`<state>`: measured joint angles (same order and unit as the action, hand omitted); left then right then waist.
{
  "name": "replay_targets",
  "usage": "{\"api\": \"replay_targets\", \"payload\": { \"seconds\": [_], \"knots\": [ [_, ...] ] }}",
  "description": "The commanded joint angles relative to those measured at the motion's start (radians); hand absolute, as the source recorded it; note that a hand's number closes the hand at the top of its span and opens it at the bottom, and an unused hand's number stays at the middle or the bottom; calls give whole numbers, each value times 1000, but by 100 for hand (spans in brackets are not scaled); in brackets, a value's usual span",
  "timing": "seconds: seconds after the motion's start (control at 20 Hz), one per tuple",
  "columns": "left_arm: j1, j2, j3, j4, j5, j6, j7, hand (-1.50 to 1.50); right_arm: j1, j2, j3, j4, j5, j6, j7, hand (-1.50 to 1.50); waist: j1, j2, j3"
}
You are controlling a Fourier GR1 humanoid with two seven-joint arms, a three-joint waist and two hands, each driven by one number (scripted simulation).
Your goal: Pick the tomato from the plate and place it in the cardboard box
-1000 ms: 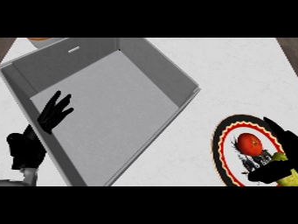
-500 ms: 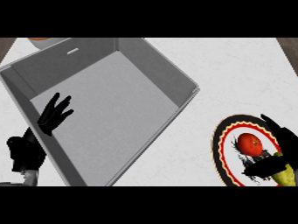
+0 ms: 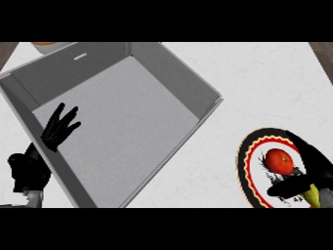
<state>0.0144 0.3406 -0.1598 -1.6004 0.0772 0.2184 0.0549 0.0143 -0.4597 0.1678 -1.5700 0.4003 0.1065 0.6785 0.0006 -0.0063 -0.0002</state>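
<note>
- Broadly, the counter (image 3: 270, 83) is a pale, flat top that carries everything, so there is open space between the right hand and the box for carrying something across.
- The box (image 3: 126, 127), grey-walled and open-topped, lies well off to the left of the right hand; its walls look stiff and its floor wide, so a drop inside should be forgiving.
- The plate (image 3: 250, 155) sits under the right hand, its patterned rim showing on the hand's left side.
- The right hand (image 3: 309, 176) hangs over the plate with its thumb and fingers bent around the tomato, though I cannot tell whether they touch it.
- The left hand (image 3: 57, 129) rests at the box's near wall, fingers straight and spread, holding nothing.
- The tomato (image 3: 279, 160) lies on the plate, just ahead of the right palm. It looks round, smooth and light, likely slippery and easily bruised, so it is best cradled across its widest part from opposite sides.
</note>
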Motion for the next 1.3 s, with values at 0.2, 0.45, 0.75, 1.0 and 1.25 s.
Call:
{"api": "replay_targets", "payload": {
  "seconds": [0.2, 0.45, 0.75, 1.0, 1.25],
  "knots": [
    [-44, 22, 27, 64, -90, 15, 62, 0, -75, 38, -2, 114, 40, 33, -27, -150, 1, 7, 0],
    [8, 20, 40, 62, -87, -17, 17, 0, -12, 45, -31, 118, 28, 32, -88, 150, -1, 7, 0],
    [43, 6, 19, -6, -111, 10, 35, 0, -35, 32, -1, 153, 218, -111, -114, 150, 6, 6, 1],
    [-8, 41, 77, 62, -73, -54, 20, 0, -68, 73, 23, 148, 294, -166, -103, 150, 2, 7, 0],
    [-17, 38, 79, 84, -53, -65, -11, 0, -243, 96, 197, 154, 366, -84, -235, 150, 39, 15, 0]
  ]
}}
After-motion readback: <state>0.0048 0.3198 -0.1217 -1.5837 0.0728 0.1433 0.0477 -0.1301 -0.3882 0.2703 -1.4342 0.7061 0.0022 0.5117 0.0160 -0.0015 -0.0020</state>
